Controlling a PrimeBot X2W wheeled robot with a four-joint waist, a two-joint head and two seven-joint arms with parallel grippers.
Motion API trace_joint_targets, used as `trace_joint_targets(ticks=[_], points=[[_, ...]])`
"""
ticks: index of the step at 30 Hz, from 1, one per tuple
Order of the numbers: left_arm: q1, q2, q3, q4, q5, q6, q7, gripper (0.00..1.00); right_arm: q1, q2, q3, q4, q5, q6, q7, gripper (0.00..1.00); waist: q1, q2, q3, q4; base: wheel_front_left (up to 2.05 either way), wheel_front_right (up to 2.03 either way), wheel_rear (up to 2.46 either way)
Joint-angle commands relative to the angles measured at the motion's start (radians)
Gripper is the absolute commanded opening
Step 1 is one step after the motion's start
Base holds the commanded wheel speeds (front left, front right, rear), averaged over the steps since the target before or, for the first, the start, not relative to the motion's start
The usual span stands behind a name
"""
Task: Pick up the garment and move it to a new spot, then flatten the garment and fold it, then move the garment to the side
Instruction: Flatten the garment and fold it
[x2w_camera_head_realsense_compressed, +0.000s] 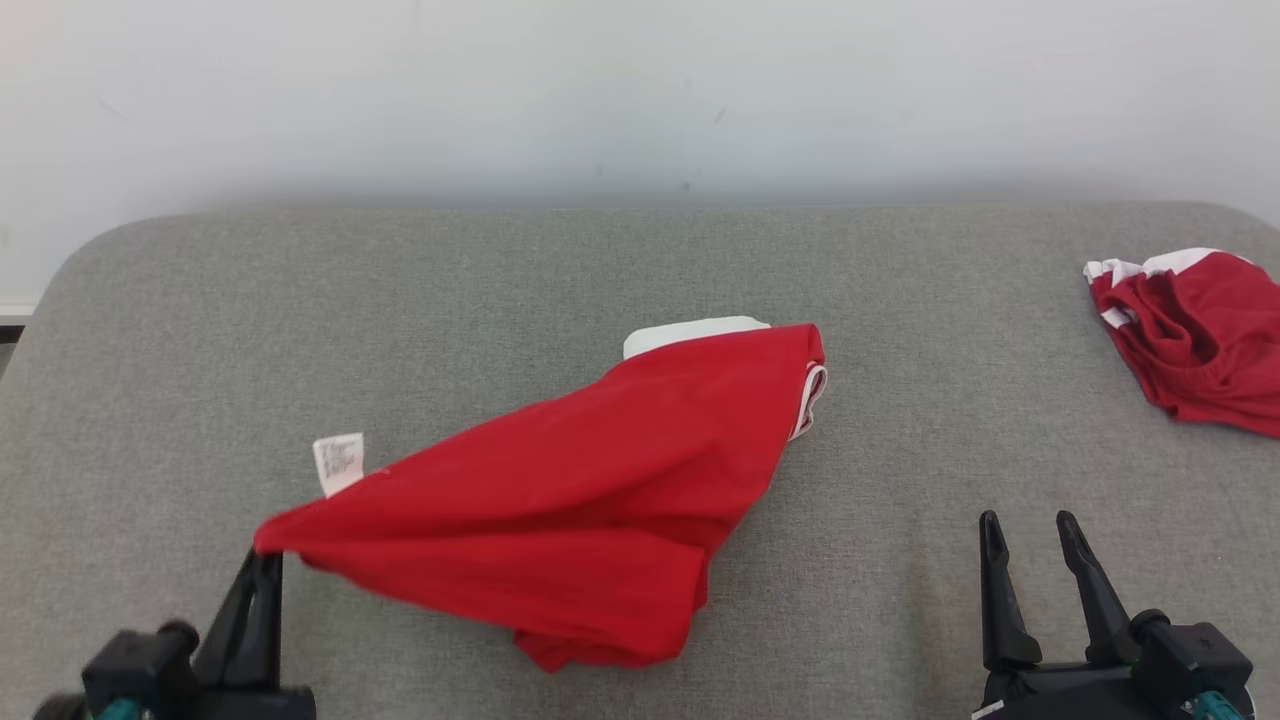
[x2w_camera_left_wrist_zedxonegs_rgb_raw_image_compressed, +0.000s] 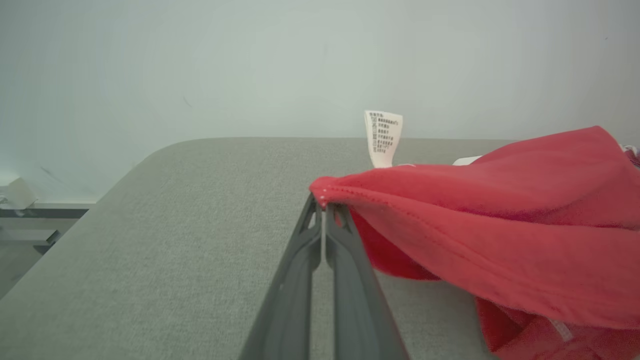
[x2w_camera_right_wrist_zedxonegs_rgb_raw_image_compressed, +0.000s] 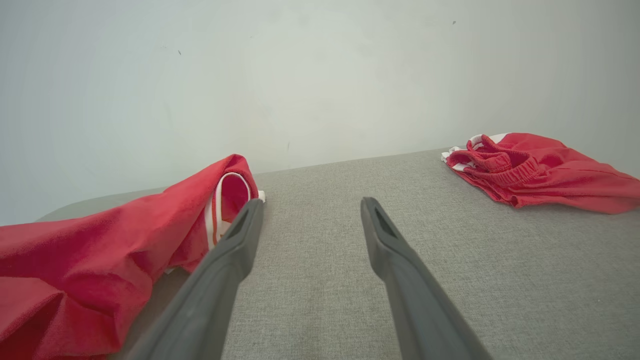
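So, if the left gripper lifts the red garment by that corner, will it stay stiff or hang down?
Probably floppy: the garment sags in folds from the corner pinched by the left gripper. Likely light: that small pinch holds the corner up.

Grey table (x2w_camera_head_realsense_compressed: 150, 330): red garment (x2w_camera_head_realsense_compressed: 560, 500), red shorts (x2w_camera_head_realsense_compressed: 1200, 340)
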Motion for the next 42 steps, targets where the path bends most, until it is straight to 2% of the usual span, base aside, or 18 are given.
trace_joint_targets(ticks=[1,4,12,13,14,21,32,42], points=[[0.051,-0.009,0.013,0.001,-0.022,0.013,-0.005,0.00,0.005,0.000,0.003,0.003,-0.001,-0.003,-0.001,1.00,0.0001,0.0000,-0.004,0.009,0.00,0.00,0.00],[0.102,-0.029,0.022,0.031,-0.049,0.024,-0.014,0.00,0.001,0.000,0.004,0.007,-0.007,-0.003,-0.001,1.00,0.0001,0.0000,0.004,0.005,0.00,0.00,0.00],[0.131,-0.089,0.020,0.166,-0.078,0.002,-0.043,0.00,-0.001,0.000,-0.007,0.012,-0.018,-0.003,-0.001,1.00,0.0001,0.0000,0.015,0.000,0.00,0.00,0.00],[0.124,-0.094,0.023,0.175,-0.078,0.002,-0.045,0.53,-0.001,0.000,-0.009,0.012,-0.019,-0.003,-0.001,1.00,0.0001,0.0000,0.016,0.002,0.00,0.00,0.00],[0.118,-0.099,0.028,0.181,-0.073,0.002,-0.049,1.00,0.001,0.000,-0.012,0.012,-0.020,-0.003,-0.001,1.00,0.0001,0.0000,0.016,0.005,0.00,0.00,0.00],[0.118,-0.101,0.083,0.186,-0.044,-0.002,-0.058,1.00,0.005,0.000,-0.017,0.016,-0.018,-0.003,-0.001,1.00,0.0001,0.0000,0.004,0.028,0.00,0.00,0.00],[0.162,-0.162,0.209,-0.011,0.073,-0.020,-0.058,1.00,0.008,0.000,-0.010,0.022,-0.017,-0.003,-0.001,1.00,0.0001,0.0000,-0.023,0.026,0.00,0.00,0.00],[0.140,-0.228,0.214,-0.083,0.170,-0.106,-0.058,1.00,0.026,0.000,-0.002,0.027,-0.027,-0.003,-0.001,1.00,0.0001,0.0000,-0.044,-0.037,0.00,0.00,0.00]])
